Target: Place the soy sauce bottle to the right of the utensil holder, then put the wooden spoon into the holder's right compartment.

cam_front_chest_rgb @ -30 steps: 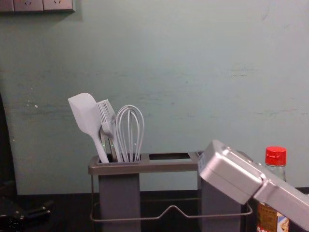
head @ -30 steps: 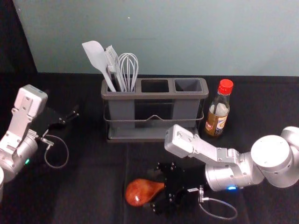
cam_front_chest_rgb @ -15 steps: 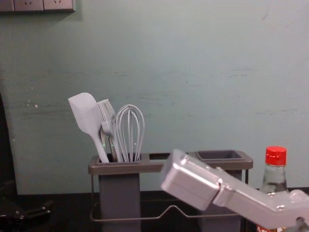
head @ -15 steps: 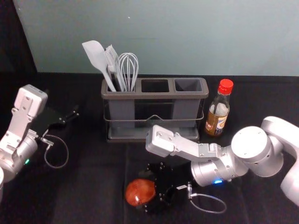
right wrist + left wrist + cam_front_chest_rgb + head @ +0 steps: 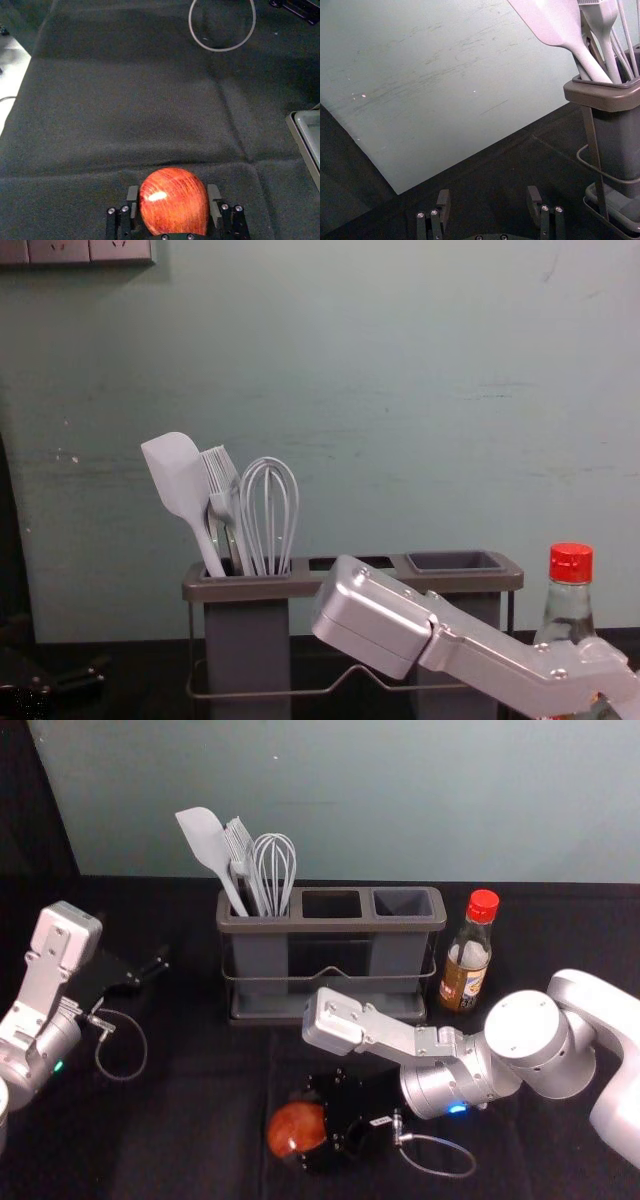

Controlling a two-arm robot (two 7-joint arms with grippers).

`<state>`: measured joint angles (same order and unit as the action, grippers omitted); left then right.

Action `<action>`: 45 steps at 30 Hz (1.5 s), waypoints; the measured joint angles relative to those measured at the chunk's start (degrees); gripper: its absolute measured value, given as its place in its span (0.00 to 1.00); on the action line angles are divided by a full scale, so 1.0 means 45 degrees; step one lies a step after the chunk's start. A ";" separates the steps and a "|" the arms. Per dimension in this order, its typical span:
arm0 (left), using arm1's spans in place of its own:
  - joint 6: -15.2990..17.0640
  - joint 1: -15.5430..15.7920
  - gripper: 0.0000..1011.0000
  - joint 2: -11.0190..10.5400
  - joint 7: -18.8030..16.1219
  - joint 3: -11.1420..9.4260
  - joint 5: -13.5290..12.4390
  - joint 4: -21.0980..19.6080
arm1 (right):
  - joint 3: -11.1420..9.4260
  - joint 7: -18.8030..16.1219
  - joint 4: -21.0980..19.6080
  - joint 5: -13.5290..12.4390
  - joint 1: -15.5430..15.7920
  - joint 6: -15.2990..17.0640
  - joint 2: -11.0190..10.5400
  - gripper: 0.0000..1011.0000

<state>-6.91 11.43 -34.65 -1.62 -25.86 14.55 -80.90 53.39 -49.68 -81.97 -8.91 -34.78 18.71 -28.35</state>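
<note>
“Counter [image 5: 200, 1100], please, with the holder [image 5: 335, 926] as the middle of your clock. What was farthest left?”

“The left pincer [image 5: 150, 972], parked at nine o'clock. Its jaws stood spread, with a wide gap between them.”

“And next along?”

“The holder's left compartment, which held a spatula [image 5: 203, 838], a brush [image 5: 240, 842] and a whisk [image 5: 274, 860], all with their heads up.”

“The wooden spoon [image 5: 293, 1128]?”

“Just past six o'clock, in front of the holder. Its rounded red-brown bowl showed, but the handle was hidden.”

“Was anything on it?”

“The right pincer [image 5: 312, 1123] was right at the bowl, its arm reaching in from four o'clock. I couldn't tell whether it pinched the wood.”

“What came last?”

“The soy sauce bottle [image 5: 465, 975], upright at three o'clock, just beside the holder, red cap on. In the chest view, the right arm crossed in front of its lower part.”
</note>
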 joint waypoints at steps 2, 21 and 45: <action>0.0001 0.0000 0.99 0.0000 0.0000 0.0000 0.0000 0.0000 | -0.0013 0.0010 0.0000 -0.0019 0.0019 0.0008 -0.0004 0.83; 0.0001 0.0000 0.99 0.0000 0.0000 0.0000 0.0000 0.0000 | -0.0826 0.0525 -0.0875 -0.0553 0.0480 -0.0132 -0.0743 0.83; 0.0001 0.0000 0.99 0.0000 0.0000 0.0000 0.0000 0.0000 | -0.4792 0.2766 -0.3492 -0.4841 0.3130 -0.2556 -0.1597 0.83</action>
<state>-6.91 11.43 -34.65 -1.62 -25.86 14.55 -80.90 31.83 -37.23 -97.68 -30.69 -20.69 7.21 -35.54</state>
